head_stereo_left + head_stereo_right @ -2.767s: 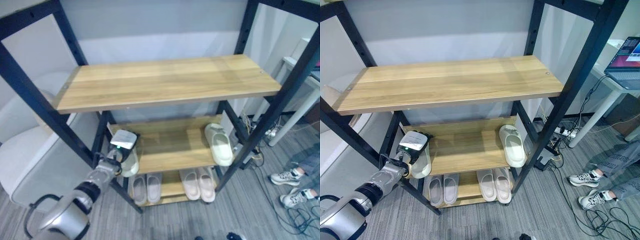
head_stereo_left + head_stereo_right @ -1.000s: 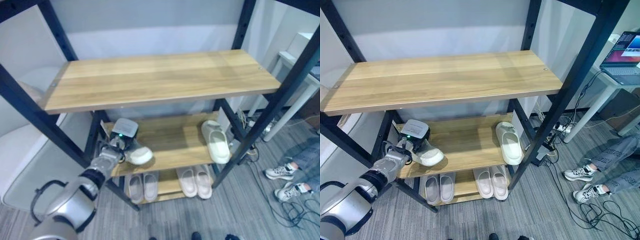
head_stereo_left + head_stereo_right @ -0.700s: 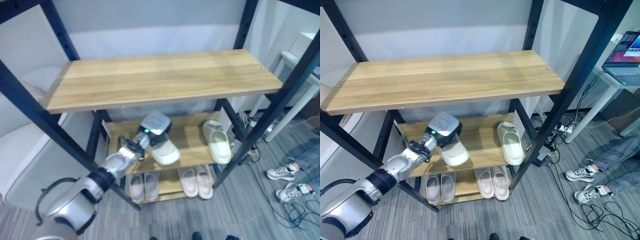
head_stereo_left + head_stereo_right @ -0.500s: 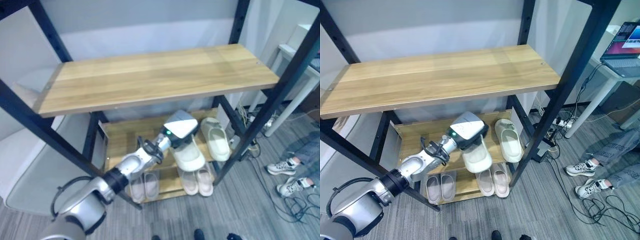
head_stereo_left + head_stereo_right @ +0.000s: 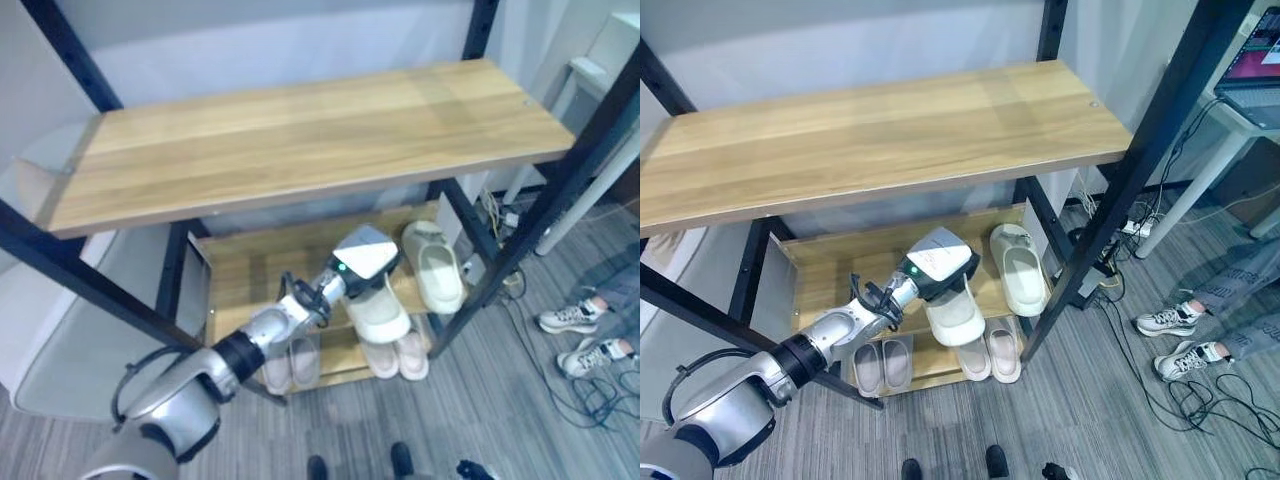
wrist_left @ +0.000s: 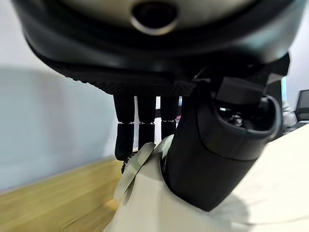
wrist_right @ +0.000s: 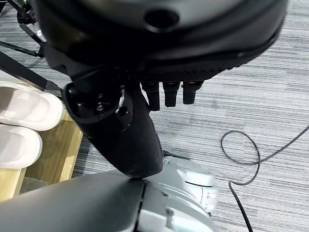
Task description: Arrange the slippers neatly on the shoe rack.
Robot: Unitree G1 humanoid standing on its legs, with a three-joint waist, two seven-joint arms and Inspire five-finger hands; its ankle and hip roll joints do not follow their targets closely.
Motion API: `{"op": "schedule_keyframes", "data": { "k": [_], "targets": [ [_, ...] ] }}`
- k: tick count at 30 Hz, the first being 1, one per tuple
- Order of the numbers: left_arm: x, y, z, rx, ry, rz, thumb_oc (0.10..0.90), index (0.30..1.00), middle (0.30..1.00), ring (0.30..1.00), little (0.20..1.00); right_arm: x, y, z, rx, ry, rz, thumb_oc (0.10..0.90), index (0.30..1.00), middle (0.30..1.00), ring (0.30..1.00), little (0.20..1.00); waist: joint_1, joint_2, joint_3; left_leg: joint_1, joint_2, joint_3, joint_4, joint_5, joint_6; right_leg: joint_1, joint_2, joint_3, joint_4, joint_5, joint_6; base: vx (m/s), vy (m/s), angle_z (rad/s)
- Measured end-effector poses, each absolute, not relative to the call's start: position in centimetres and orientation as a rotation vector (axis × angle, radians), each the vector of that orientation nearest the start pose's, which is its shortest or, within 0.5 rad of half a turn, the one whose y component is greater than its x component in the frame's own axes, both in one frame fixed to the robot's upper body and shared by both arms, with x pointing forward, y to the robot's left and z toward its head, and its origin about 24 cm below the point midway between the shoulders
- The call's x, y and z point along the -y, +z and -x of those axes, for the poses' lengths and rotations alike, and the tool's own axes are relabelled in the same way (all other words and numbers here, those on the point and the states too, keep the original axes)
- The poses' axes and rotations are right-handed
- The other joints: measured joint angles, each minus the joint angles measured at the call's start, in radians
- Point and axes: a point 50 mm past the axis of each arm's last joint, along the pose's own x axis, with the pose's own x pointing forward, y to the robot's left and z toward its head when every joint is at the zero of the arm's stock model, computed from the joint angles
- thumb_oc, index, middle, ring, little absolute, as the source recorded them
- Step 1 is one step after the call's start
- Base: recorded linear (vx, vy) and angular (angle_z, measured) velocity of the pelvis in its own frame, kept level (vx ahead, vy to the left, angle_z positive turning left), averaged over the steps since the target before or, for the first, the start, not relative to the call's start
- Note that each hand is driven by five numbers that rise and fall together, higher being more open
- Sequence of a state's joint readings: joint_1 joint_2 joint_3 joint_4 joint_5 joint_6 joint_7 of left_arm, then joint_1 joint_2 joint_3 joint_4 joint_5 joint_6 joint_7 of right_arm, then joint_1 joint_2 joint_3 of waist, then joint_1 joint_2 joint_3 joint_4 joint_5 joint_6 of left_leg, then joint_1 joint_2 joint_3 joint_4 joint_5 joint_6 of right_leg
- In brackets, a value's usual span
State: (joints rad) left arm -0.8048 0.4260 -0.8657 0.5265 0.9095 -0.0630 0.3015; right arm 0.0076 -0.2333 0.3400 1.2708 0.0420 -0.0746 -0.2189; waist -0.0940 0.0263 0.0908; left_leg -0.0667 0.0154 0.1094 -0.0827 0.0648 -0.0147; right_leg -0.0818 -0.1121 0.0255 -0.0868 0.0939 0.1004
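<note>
Since 2.8 s ago the left hand [image 5: 362, 258] has carried its cream slipper [image 5: 378, 310] from the lower-left post of the shoe rack [image 5: 300, 140] across the middle shelf [image 5: 250, 280] to centre frame, just left of the second cream slipper [image 5: 432, 266]; since 0.5 s ago barely any change. Left wrist view: fingers [image 6: 124, 135] and thumb curled round the slipper's edge, pinching it. Slipper hangs below the hand, heel over the shelf's front edge. Count: 2 cream slippers at middle-shelf level, 2 pinkish pairs on the bottom shelf [image 5: 940, 370], i.e. left pair [image 5: 882, 364] and right pair [image 5: 990, 354]. Top shelf bare wood. Right hand [image 7: 145, 111] in its wrist view over grey carpet [image 7: 231, 111], fingers [image 7: 171, 92] open, holding nothing. Lower right: a person's sneakers [image 5: 585, 338].
</note>
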Motion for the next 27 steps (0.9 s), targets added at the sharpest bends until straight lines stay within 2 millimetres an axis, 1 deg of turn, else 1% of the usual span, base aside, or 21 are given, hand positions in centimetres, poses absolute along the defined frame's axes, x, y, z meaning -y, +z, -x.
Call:
{"op": "schedule_keyframes", "data": {
  "k": [2,6,10,11,13,15,19,22,25,27],
  "targets": [
    [-6.6,11.1,-34.7,0.748,-0.38,-1.673,0.4,0.3,0.3,0.3,0.3,22.6,-16.2,-8.9,-1.157,-0.059,0.503,0.8,0.9,0.9,0.9,0.9,0.0,-0.002,0.014,-0.018,0.001,0.005,0.0,0.002,0.0,-0.019,0.0,0.004,0.0,0.005,0.001,0.0,0.003,-0.06],
    [-6.5,11.6,-34.9,0.766,-0.371,-1.675,0.4,0.3,0.3,0.3,0.3,22.6,-16.1,-9.1,-1.148,-0.06,0.505,0.8,0.9,0.9,0.9,0.9,-0.002,-0.003,0.018,-0.022,0.0,0.018,0.0,0.002,0.001,-0.029,0.0,0.016,0.0,0.006,0.0,-0.03,0.001,-0.1],
    [-5.5,12.3,-35.3,0.79,-0.356,-1.658,0.4,0.3,0.3,0.3,0.3,22.6,-15.9,-10.1,-1.121,-0.063,0.513,0.8,0.9,0.9,0.9,0.9,-0.01,-0.003,0.027,-0.047,-0.002,0.024,0.001,0.004,0.002,-0.059,0.0,0.021,0.001,0.013,0.003,-0.07,0.005,-0.05],
    [-5.2,13.0,-35.4,0.812,-0.341,-1.654,0.4,0.3,0.3,0.3,0.3,22.6,-15.7,-10.8,-1.099,-0.064,0.519,0.8,0.9,0.9,0.9,0.9,-0.012,-0.001,0.036,-0.064,-0.002,0.031,0.001,0.007,0.003,-0.078,0.0,0.026,0.001,0.021,0.004,-0.03,0.0,-0.16],
    [-5.1,13.6,-35.6,0.816,-0.327,-1.627,0.4,0.3,0.3,0.3,0.3,22.6,-15.5,-11.5,-1.079,-0.069,0.524,0.8,0.9,0.9,0.9,0.9,-0.014,0.005,0.053,-0.071,-0.002,0.048,0.001,0.008,0.004,-0.094,0.0,0.043,0.001,0.027,0.004,-0.03,0.001,-0.22],
    [-4.9,13.8,-35.7,0.822,-0.32,-1.623,0.4,0.3,0.3,0.3,0.3,22.7,-15.4,-11.8,-1.07,-0.078,0.524,0.8,0.9,0.9,0.9,0.9,-0.018,0.017,0.062,-0.071,-0.002,0.053,0.001,0.007,0.004,-0.097,0.0,0.046,0.001,0.027,0.004,0.0,0.011,-0.11],
    [-4.0,14.1,-35.6,0.838,-0.294,-1.594,0.4,0.3,0.3,0.3,0.3,23.0,-15.1,-12.5,-1.053,-0.12,0.501,0.8,0.9,0.9,0.9,0.9,-0.02,0.036,0.075,-0.074,-0.002,0.056,0.0,0.006,0.003,-0.102,0.002,0.05,0.001,0.027,0.004,0.0,0.01,-0.02],
    [-3.7,14.4,-36.3,0.825,-0.273,-1.608,0.4,0.3,0.3,0.3,0.3,23.0,-15.1,-12.6,-1.042,-0.142,0.483,0.8,0.9,0.9,0.9,0.9,-0.022,0.039,0.075,-0.076,-0.002,0.058,0.0,0.006,0.003,-0.105,0.002,0.052,0.001,0.028,0.004,0.0,0.0,0.0],
    [-3.8,15.4,-36.8,0.83,-0.242,-1.622,0.4,0.3,0.3,0.3,0.3,23.0,-15.0,-12.7,-1.039,-0.145,0.482,0.8,0.9,0.9,0.9,0.9,-0.029,0.041,0.074,-0.092,-0.002,0.064,0.0,0.006,0.003,-0.123,0.001,0.056,0.001,0.031,0.004,0.0,-0.006,-0.05],
    [-4.3,15.5,-37.2,0.799,-0.222,-1.612,0.4,0.3,0.3,0.3,0.3,23.1,-15.1,-12.5,-1.045,-0.154,0.475,0.8,0.9,0.9,0.9,0.9,-0.039,0.041,0.074,-0.092,-0.002,0.069,0.001,0.007,0.004,-0.126,0.002,0.062,0.001,0.032,0.004,0.01,-0.011,-0.06]
  ]
}}
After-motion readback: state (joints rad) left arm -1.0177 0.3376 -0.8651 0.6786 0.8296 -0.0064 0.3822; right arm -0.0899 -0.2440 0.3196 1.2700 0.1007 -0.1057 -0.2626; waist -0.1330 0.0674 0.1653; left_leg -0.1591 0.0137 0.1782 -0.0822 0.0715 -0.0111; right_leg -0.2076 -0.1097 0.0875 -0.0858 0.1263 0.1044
